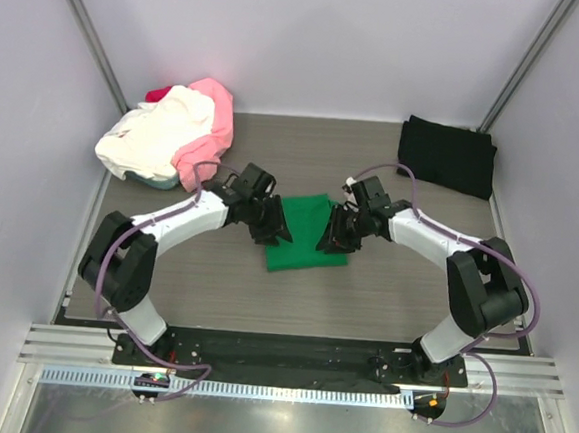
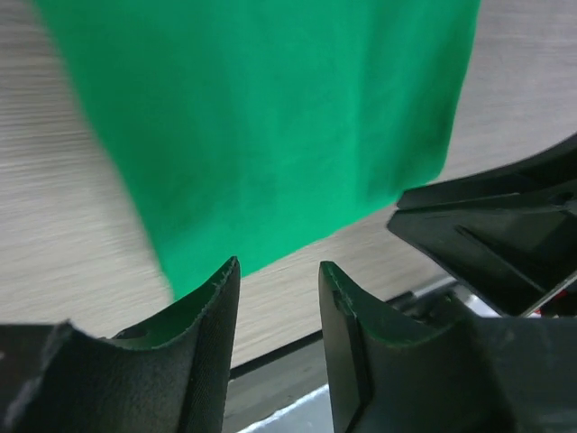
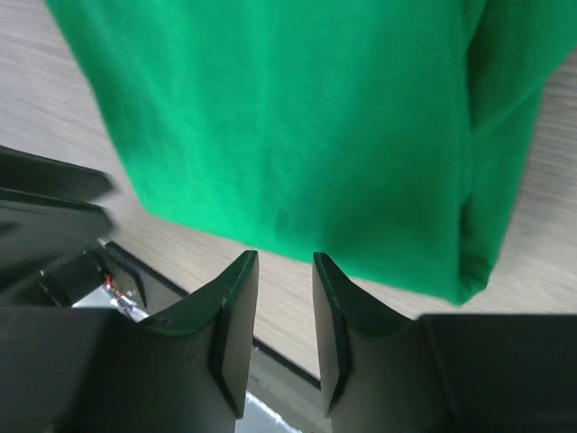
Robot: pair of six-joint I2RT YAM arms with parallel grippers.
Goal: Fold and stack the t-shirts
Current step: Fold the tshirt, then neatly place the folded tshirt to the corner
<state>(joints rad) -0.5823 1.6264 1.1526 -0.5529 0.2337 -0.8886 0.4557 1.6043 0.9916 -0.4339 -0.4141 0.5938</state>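
A bright green t-shirt (image 1: pixel 308 234) lies folded into a small rectangle in the middle of the table. It fills the upper part of the left wrist view (image 2: pixel 270 117) and the right wrist view (image 3: pixel 306 126). My left gripper (image 1: pixel 276 231) hovers at its left edge, open and empty (image 2: pixel 279 271). My right gripper (image 1: pixel 330 242) hovers at its right edge, open and empty (image 3: pixel 285 263). A folded black t-shirt (image 1: pixel 446 155) lies at the back right. A heap of cream-white (image 1: pixel 160 136), pink (image 1: pixel 213 120) and red (image 1: pixel 159 94) shirts lies at the back left.
White walls close the table on three sides. A metal rail (image 1: pixel 288 362) runs along the near edge by the arm bases. The right gripper's black body shows at the right of the left wrist view (image 2: pixel 505 234).
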